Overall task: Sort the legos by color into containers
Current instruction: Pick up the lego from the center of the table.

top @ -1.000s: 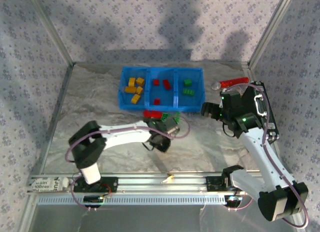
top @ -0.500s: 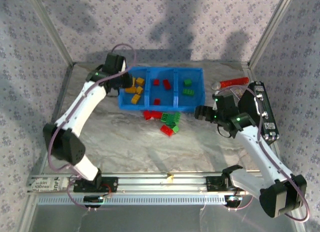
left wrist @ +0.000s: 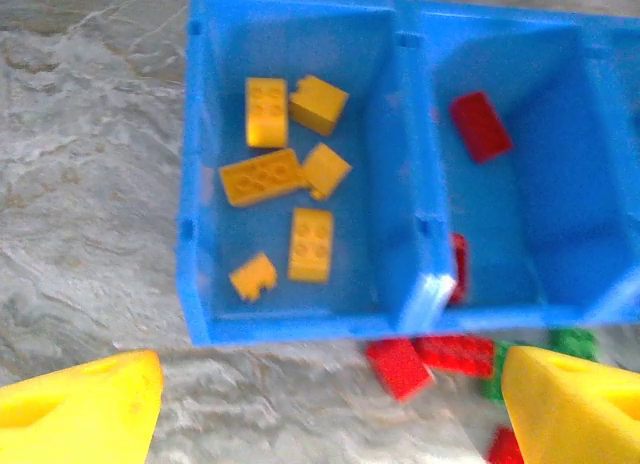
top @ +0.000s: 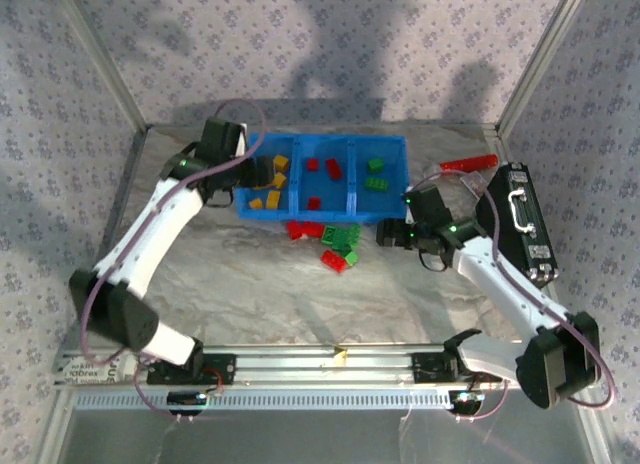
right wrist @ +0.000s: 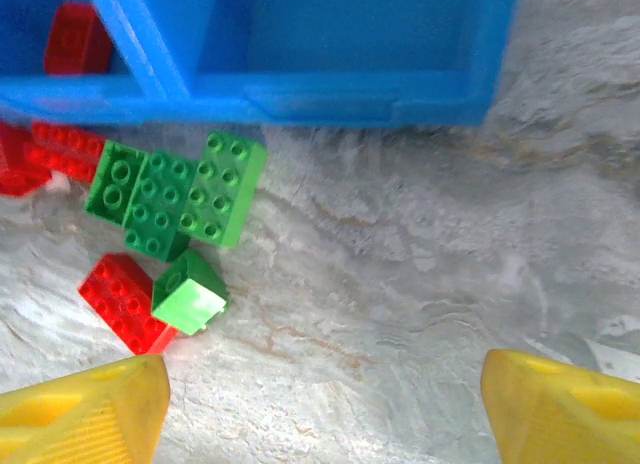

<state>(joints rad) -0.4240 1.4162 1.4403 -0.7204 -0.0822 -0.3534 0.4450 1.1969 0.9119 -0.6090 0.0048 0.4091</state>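
A black case with a silver handle stands upright on a grey marbled table. A long red cylinder lies just beyond the case's far end, stretching away to its left. In front of the case, a metal rail runs leftward to a white printed label. Pale walls with a small floral pattern rise behind and beside the case.

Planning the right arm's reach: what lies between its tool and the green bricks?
Bare table between right tool and green bricks, per the right wrist view.
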